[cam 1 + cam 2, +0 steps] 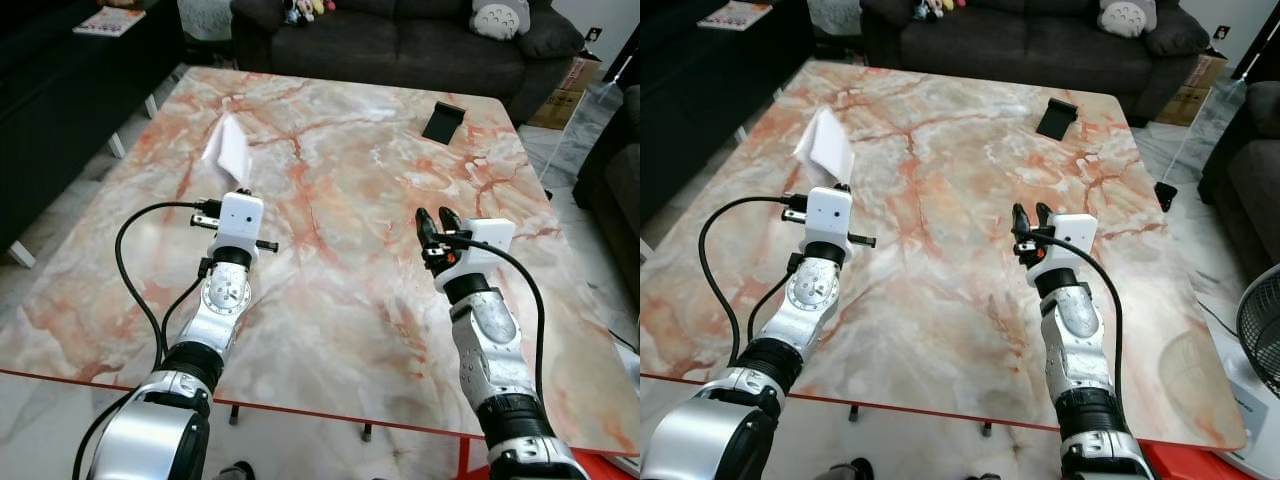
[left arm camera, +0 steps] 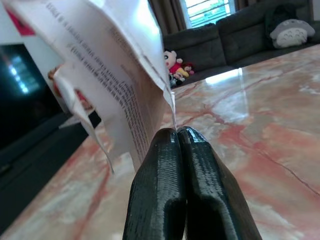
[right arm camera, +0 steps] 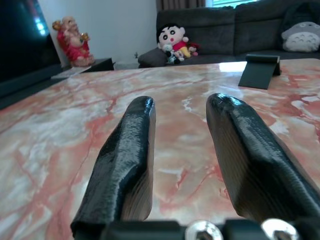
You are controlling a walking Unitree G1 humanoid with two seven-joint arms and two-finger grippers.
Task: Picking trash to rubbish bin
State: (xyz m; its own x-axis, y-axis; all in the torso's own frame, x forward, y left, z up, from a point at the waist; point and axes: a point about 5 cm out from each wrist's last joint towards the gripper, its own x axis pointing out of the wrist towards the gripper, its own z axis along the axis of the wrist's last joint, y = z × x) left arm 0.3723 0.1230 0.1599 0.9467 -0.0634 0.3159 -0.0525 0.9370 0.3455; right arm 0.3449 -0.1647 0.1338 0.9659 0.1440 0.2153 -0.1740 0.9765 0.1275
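A sheet of white printed paper [image 1: 228, 150] stands up off the marble table [image 1: 340, 300] at the left of its middle. My left gripper [image 2: 176, 134] is shut on the sheet's lower edge, and the paper [image 2: 115, 75] rises just beyond the tips. From the head camera the left wrist's white housing [image 1: 240, 218] covers those fingers. My right gripper [image 1: 438, 218] hovers low over the table's right half, open, with nothing between its fingers [image 3: 130, 145].
A black wedge-shaped stand [image 1: 443, 121] sits near the table's far right corner. A dark sofa [image 1: 400, 40] with plush toys lines the far side. A black cabinet [image 1: 60, 90] runs along the left. A fan [image 1: 1260, 340] stands right of the table.
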